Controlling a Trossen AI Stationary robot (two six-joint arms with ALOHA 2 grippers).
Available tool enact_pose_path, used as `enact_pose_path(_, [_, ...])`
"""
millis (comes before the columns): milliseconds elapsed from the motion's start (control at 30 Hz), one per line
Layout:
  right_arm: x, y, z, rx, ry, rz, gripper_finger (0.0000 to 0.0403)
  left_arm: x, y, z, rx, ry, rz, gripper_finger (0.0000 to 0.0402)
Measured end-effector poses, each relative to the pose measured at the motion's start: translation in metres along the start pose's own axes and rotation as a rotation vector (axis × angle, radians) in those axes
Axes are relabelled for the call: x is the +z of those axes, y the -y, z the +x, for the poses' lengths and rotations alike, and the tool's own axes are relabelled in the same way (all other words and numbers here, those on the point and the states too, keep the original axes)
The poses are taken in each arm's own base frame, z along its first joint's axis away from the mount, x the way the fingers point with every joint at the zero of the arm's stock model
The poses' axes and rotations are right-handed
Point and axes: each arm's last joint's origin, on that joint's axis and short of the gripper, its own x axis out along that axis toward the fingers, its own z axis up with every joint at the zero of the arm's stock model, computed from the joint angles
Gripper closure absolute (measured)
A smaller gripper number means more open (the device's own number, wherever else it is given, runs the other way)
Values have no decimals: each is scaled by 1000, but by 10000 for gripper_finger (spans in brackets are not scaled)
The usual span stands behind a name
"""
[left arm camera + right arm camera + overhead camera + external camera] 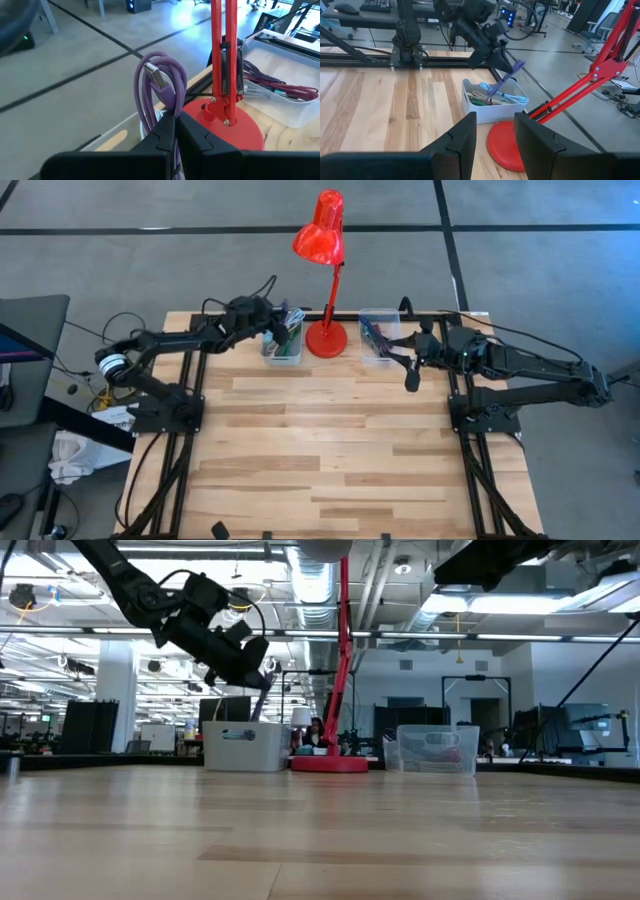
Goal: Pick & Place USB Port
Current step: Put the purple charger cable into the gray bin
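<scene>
The left pincer (175, 131) is clamped on a looped purple USB cable (162, 90), held above the white bin (492, 105) of cables. The cable's lower end is hidden. The right pincer (495, 135) stands apart, empty, near the clear bin (378, 340) of cables.

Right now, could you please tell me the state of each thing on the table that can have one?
Left gripper: jaws shut on the purple USB cable, raised above the white bin.
Purple USB cable: coiled, lifted, plug end free.
White bin: upright, cables inside.
Clear bin: upright, red and dark cables inside.
Red lamp: standing between the bins.
Right gripper: jaws open, holding nothing, beside the clear bin.
</scene>
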Motion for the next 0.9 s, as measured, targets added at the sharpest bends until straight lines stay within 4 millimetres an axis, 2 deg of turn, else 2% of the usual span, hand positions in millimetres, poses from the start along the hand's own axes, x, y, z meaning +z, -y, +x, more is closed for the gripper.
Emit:
enact_pose_path(300, [0, 0, 0, 0, -1, 0, 278, -12, -2, 12, -52, -38, -17, 394])
enact_pose_path(600, [0, 0, 0, 0, -2, -1, 278, -12, -2, 12, -53, -40, -17, 394])
enact_pose_path(900, [0, 0, 0, 1, -4, -1, 278, -12, -13, 12, 10, -38, -73, 377])
